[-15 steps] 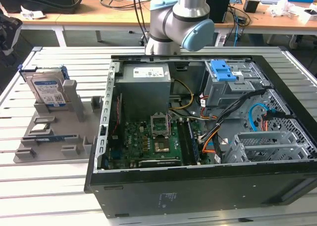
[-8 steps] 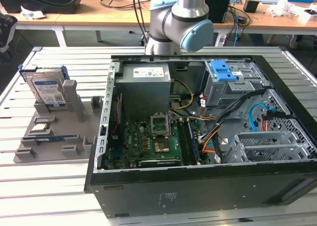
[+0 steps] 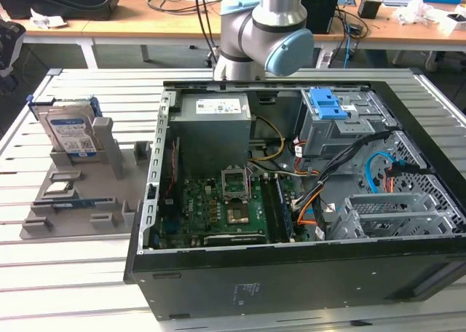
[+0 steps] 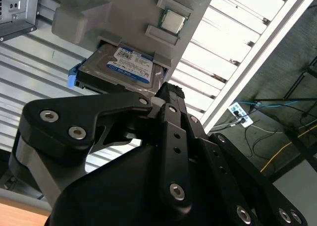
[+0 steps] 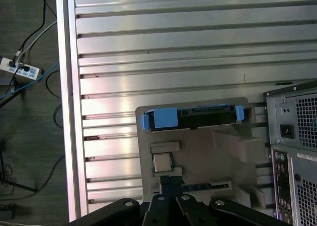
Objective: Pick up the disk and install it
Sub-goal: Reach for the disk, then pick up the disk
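Jaws: clenched tip to tip on nothing, poised in the first wrist view over the grey fixture (image 5: 198, 156) and clear of the disk (image 5: 193, 118), seen there edge-on with blue bracket ends at both corners.

Disk not yet taken. Stands on edge in a slot of that fixture at the upper left of the exterior view (image 3: 70, 132), label facing the camera, blue bracket around its rim, on the slatted bench (image 3: 44, 274) just beside the open computer case (image 3: 291, 274). In the second wrist view, shows its labelled face (image 4: 130, 65) beyond the closed tips, with a small square chip (image 4: 172, 20) seated further along the same fixture.

Handling, as a judgement: stiff, dense metal, probably weighty for its size, with smooth faces prone to slipping and insides sensitive to knocks. Blue plastic bracket likely springy, so poor as the sole hold. Best taken across the thin dimension, pads on the two flat faces, near the middle of the exposed upper edge, squarely enough to avoid tilting in the slot.
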You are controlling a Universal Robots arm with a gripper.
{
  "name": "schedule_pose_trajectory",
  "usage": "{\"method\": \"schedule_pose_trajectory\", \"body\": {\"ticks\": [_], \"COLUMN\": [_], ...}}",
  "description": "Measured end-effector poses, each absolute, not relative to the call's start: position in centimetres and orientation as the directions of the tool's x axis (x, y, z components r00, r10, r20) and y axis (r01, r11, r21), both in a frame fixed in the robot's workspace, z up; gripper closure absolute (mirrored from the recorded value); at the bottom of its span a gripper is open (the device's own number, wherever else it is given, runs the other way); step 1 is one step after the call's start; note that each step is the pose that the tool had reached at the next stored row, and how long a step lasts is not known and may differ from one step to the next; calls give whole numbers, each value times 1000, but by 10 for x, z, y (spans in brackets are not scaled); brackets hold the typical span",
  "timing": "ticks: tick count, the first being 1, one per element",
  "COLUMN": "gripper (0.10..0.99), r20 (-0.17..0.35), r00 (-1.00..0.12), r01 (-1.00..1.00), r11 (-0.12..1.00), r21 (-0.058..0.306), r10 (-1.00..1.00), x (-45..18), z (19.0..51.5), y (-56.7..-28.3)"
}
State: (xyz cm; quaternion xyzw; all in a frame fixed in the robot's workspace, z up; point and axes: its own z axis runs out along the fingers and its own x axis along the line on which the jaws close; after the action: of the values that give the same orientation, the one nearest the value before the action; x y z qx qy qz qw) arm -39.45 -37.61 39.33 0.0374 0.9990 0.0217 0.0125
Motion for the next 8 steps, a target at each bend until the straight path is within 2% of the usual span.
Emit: {"method": "schedule_pose_trajectory", "body": {"ticks": [5, 8], "gripper": [980, 980], "r20": [-23, -23], "r00": [-997, -1000], "r01": [74, 0], "r11": [996, 999], "r21": [44, 44], "r10": [75, 1], "x": [-395, -395], "z": [393, 393], "y": [-376, -376]}}
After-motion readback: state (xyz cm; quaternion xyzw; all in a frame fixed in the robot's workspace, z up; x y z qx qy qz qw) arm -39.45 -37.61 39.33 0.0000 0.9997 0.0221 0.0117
